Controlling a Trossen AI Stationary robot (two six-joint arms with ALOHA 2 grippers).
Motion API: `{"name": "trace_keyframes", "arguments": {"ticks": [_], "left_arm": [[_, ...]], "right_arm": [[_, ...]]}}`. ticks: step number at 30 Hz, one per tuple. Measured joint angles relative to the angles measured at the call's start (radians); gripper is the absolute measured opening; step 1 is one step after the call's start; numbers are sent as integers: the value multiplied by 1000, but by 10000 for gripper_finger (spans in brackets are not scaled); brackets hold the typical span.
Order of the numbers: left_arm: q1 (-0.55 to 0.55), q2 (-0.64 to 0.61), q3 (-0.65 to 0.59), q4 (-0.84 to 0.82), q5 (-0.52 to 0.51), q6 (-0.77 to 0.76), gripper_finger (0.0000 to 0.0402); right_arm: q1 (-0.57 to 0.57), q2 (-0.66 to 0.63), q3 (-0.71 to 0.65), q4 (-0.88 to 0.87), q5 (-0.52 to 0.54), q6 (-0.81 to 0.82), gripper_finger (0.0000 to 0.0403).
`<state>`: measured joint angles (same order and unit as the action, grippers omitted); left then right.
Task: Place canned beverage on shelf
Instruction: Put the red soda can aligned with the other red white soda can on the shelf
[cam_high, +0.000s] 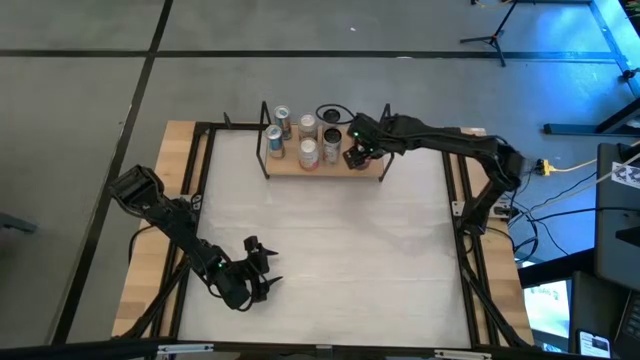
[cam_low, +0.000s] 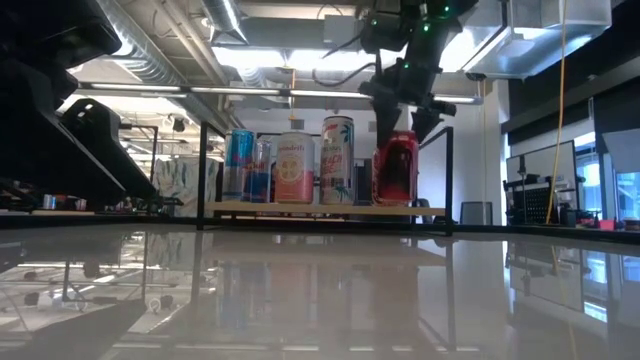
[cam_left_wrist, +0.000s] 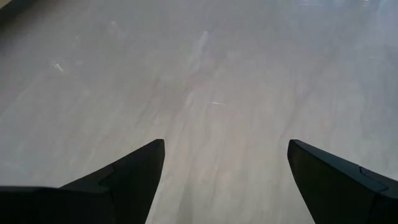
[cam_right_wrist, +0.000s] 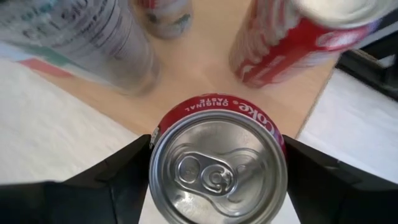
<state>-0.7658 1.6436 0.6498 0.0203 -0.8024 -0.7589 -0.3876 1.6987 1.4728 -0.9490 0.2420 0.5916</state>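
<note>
The shelf (cam_high: 345, 168), a light-wood board in a thin black frame, stands at the table's far middle and carries several upright cans (cam_high: 308, 140). My right gripper (cam_high: 356, 152) reaches over the shelf's right end and is shut on a red cola can (cam_right_wrist: 217, 168). That can stands upright at the board's near right part (cam_low: 395, 170), with a second red can (cam_right_wrist: 292, 43) behind it. My left gripper (cam_high: 262, 272) is open and empty, low over the bare tabletop at the near left; its wrist view (cam_left_wrist: 227, 162) shows only tabletop. My right gripper pinches the red cola can between its two fingers (cam_right_wrist: 118, 180), on opposite sides of the wall just under the top rim (cam_right_wrist: 163, 121). The fingers come from above, pointing down. The can is upright, its base at the shelf board (cam_low: 330, 210); I cannot tell whether it rests there.
A tall silver can (cam_right_wrist: 93, 37) stands close beside the held can, and the other cans fill the shelf's left and middle (cam_low: 290, 165). Black upright end loops (cam_high: 264, 140) close the shelf's ends. The wide pale tabletop (cam_high: 330, 250) lies between the shelf and my left gripper.
</note>
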Motion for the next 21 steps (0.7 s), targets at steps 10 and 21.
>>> {"name": "trace_keyframes", "arguments": {"ticks": [10, 21], "left_arm": [[0, 0, 0, 7, 0, 2, 330], [0, 0, 0, 7, 0, 2, 330]], "right_arm": [[0, 9, -33, 53, -7, -19, 302], [0, 10, -34, 58, -6, -24, 303]]}}
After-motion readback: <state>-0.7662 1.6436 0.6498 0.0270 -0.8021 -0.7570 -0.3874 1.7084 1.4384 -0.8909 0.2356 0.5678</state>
